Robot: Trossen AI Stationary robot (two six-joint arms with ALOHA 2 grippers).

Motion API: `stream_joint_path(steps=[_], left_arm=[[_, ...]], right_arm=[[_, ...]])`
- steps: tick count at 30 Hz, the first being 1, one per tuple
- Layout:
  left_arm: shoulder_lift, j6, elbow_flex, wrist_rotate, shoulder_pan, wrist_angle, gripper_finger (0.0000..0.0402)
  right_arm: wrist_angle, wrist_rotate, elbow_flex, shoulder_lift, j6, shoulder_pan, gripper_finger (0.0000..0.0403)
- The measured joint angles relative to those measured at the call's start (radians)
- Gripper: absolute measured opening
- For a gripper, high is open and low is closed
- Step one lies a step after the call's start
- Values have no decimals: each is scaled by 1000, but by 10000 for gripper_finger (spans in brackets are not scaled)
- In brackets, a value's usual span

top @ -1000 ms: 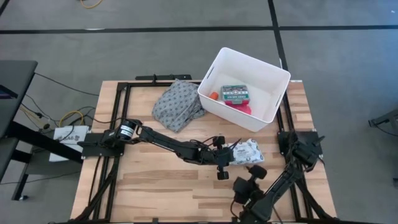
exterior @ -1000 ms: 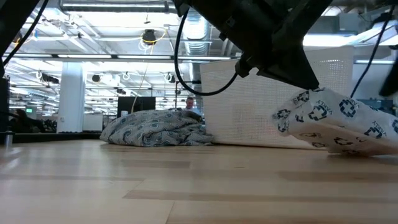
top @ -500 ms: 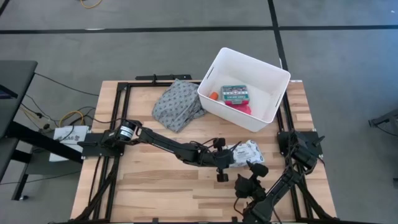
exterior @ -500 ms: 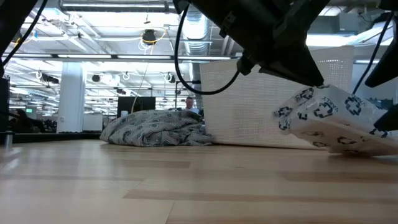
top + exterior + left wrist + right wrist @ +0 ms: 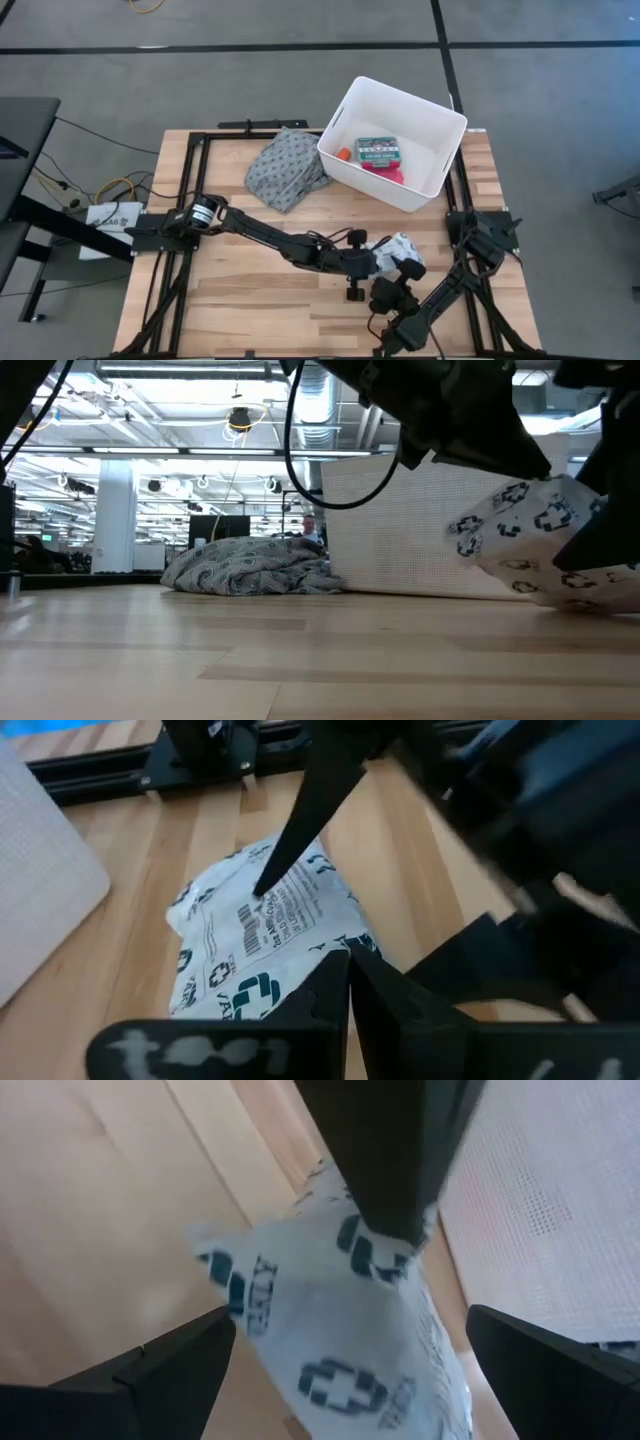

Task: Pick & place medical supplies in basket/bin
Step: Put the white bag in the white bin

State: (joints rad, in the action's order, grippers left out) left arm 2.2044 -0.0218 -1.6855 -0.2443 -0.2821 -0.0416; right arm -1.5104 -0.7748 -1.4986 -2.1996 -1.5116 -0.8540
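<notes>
The white patterned soft pack [image 5: 398, 248] lies right of the table's middle, one end raised. My left gripper [image 5: 372, 262] reaches in from the left and is shut on it. My right gripper [image 5: 348, 1320] is open, its two fingers standing on either side of the pack [image 5: 340, 1330]; I cannot tell whether they touch it. The white bin [image 5: 440, 125] stands at the far right and holds the green first-aid box [image 5: 379, 150], the orange tube [image 5: 344, 154] and the pink disc [image 5: 395, 172]. The white roll and grey strip are out of view. My left gripper pinches the soft pack at the edge of one end [image 5: 300, 975] between its shut fingers [image 5: 390, 1160], coming from the table's left and slanting down. That end is raised and the pack [image 5: 530, 540] tilts; its lower end sits at about table level.
The grey dotted cloth [image 5: 285, 168] lies bunched at the far side, left of the bin. Black frame rails [image 5: 190, 190] run along the table's edges. Bare wood [image 5: 240, 290] spreads over the near left part.
My right gripper has moved toward the pack and now stands around it. My left gripper has drawn the pack's held end higher and a little toward the table's near side, so the pack tilts more steeply than before.
</notes>
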Motion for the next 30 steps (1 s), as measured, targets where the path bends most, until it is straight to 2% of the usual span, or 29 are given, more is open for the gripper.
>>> stream_joint_path(steps=[9,16,25,30], left_arm=[[0,16,0,78,-1,48,0],[2,29,3,72,6,39,0],[2,26,2,92,10,57,0],[2,28,2,94,9,50,0]], right_arm=[[12,18,0,1,74,51,392],[79,118,-1,3,116,76,392],[274,111,0,4,136,88,393],[304,105,0,4,164,87,393]])
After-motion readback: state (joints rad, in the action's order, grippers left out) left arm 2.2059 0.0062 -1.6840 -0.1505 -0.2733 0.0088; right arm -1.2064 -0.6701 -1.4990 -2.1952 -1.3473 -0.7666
